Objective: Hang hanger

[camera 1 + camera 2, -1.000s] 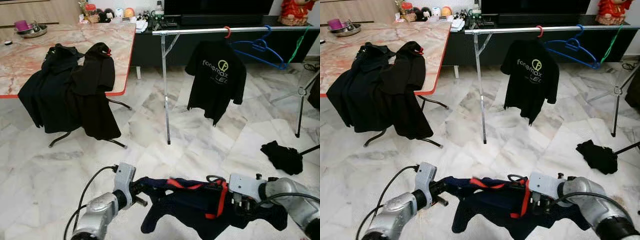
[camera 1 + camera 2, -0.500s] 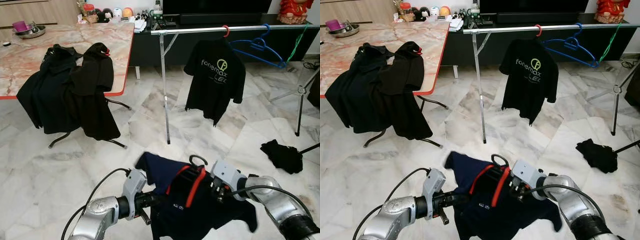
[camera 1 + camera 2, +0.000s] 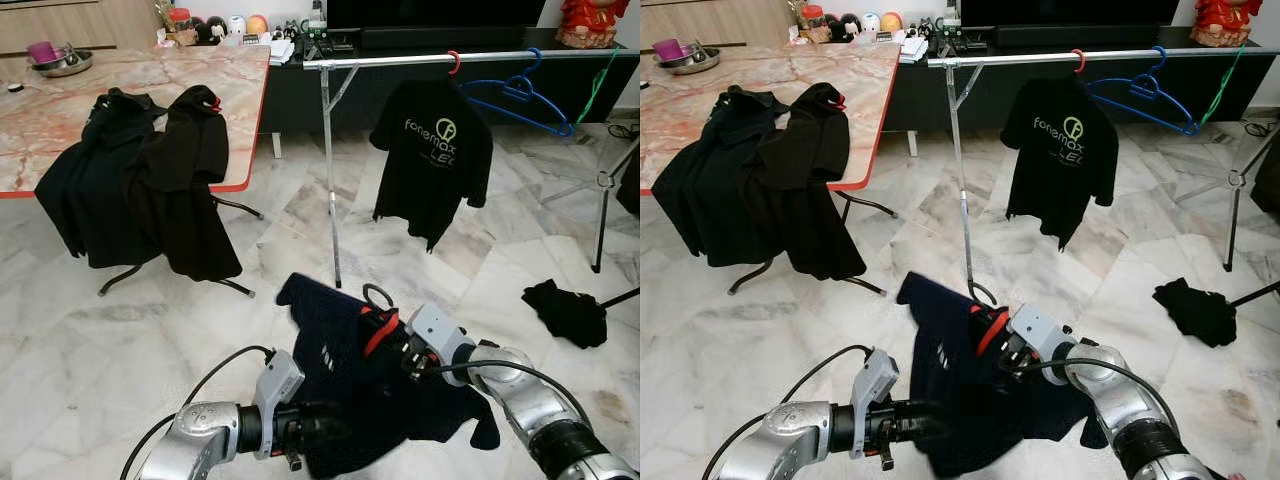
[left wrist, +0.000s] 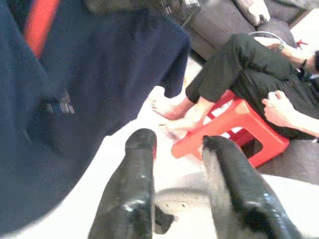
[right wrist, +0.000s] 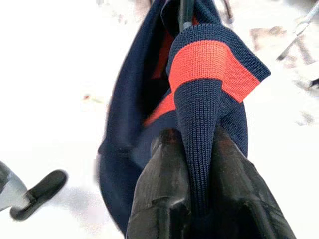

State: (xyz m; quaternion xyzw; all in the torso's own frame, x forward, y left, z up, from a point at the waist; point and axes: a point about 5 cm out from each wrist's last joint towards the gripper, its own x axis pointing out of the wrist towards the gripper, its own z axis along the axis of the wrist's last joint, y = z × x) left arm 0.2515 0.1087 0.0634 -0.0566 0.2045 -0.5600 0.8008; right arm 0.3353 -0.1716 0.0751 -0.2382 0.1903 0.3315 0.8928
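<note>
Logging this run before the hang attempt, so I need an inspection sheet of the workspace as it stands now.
Surface: marble floor, no spills seen.
Job's things: navy shirt with red collar on a black hanger, held up low in front of the clothes rail.
Clutter: black garment on the floor; black shirts draped over the table edge.
Grippers: right pincer shut on the shirt's collar; left pincer open, beside the shirt's hem.
Cables: black cable looped off the left arm.
Surroundings: black logo shirt and blue hanger on the rail; a seated person's legs on a red stool.
</note>
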